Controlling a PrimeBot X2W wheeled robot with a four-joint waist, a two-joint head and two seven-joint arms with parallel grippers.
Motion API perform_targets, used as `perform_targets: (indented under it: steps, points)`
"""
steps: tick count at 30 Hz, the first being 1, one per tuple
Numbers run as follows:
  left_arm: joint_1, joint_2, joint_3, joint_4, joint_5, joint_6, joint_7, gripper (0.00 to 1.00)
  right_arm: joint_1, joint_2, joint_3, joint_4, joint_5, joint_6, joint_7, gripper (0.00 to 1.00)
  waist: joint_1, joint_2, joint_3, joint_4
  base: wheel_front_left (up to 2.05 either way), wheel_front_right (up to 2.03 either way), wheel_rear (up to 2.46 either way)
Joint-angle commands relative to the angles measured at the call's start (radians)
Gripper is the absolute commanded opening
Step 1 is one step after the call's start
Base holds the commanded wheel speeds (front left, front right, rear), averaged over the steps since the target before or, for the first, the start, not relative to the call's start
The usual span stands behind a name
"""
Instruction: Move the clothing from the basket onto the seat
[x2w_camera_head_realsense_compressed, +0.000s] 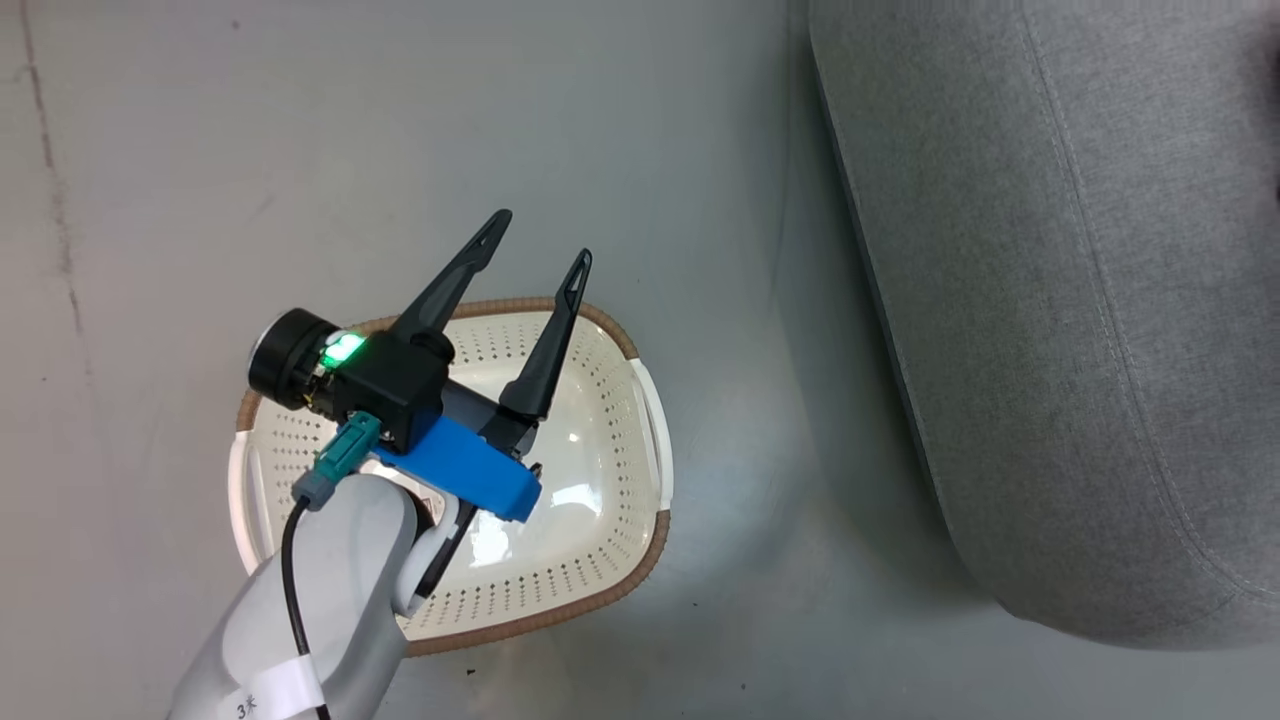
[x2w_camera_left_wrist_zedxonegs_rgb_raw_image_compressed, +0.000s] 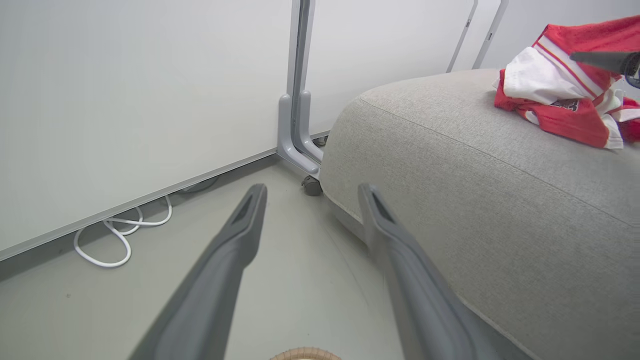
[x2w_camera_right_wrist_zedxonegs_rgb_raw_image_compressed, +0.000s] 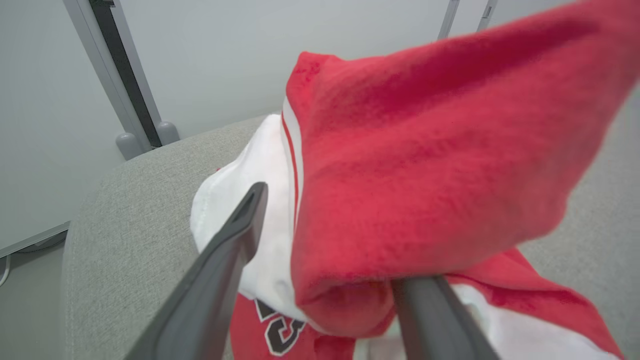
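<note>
Field notes: I am seeing the basket (x2w_camera_head_realsense_compressed: 612, 420) showing cream-white, dotted all over with small holes, its rim (x2w_camera_head_realsense_compressed: 640, 570) brown and woven-looking. The seat (x2w_camera_head_realsense_compressed: 1050, 300) is reading plain grey fabric. The clothing (x2w_camera_right_wrist_zedxonegs_rgb_raw_image_compressed: 425, 175) is showing red with white panels, thin stripes and a black-and-white numeral. My left gripper (x2w_camera_head_realsense_compressed: 541, 235) is showing black, with a blue block (x2w_camera_head_realsense_compressed: 470, 475).

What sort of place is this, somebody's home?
Probably a lab or studio mocked up as a home: white wheeled partition panels, a loose white cable on bare grey floor, and one grey seat near a laundry basket.

clothing (x2w_camera_left_wrist_zedxonegs_rgb_raw_image_compressed: 550, 85) heaped on seat (x2w_camera_left_wrist_zedxonegs_rgb_raw_image_compressed: 475, 200), basket (x2w_camera_head_realsense_compressed: 610, 420) on floor (x2w_camera_head_realsense_compressed: 400, 120) left of seat
</note>
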Motion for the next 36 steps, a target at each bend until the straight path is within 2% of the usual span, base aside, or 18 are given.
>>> perform_targets:
  steps: [1, 7, 17, 18, 27, 36]
  points:
    - [0.017, -0.006, 0.005, 0.006, -0.007, -0.001, -0.003, 1.0, 0.03, -0.007, 0.011, -0.007, 0.01, 0.0, -0.008, 1.0, 0.0, 0.0, -0.038, 0.01, 0.0, 0.0, 0.0]
    - [0.082, -0.043, 0.032, 0.028, -0.024, -0.001, -0.003, 1.0, 0.135, -0.001, 0.056, -0.047, -0.001, 0.0, -0.012, 1.0, 0.0, 0.0, -0.149, 0.031, 0.0, 0.0, 0.0]
    - [0.216, -0.089, 0.101, 0.054, -0.047, -0.001, -0.003, 1.0, 0.342, 0.069, 0.081, -0.214, -0.023, 0.0, 0.051, 1.0, 0.0, 0.0, -0.321, 0.069, 0.0, 0.0, 0.0]
    - [0.267, -0.104, 0.128, 0.065, -0.058, -0.001, -0.003, 1.0, 0.439, 0.11, 0.1, -0.33, -0.035, 0.0, 0.101, 1.0, 0.0, 0.0, -0.38, 0.092, 0.0, 0.0, 0.0]
    - [0.373, -0.125, 0.207, 0.071, -0.072, -0.001, -0.003, 1.0, 0.668, 0.209, 0.133, -0.638, -0.049, 0.0, 0.216, 1.0, 0.0, 0.0, -0.482, 0.158, 0.0, 0.0, 0.0]
    - [0.43, -0.135, 0.277, 0.073, -0.054, -0.001, -0.002, 1.0, 0.827, 0.299, 0.169, -0.843, -0.074, 0.0, 0.269, 1.0, 0.0, 0.0, -0.539, 0.231, 0.0, 0.0, 0.0]
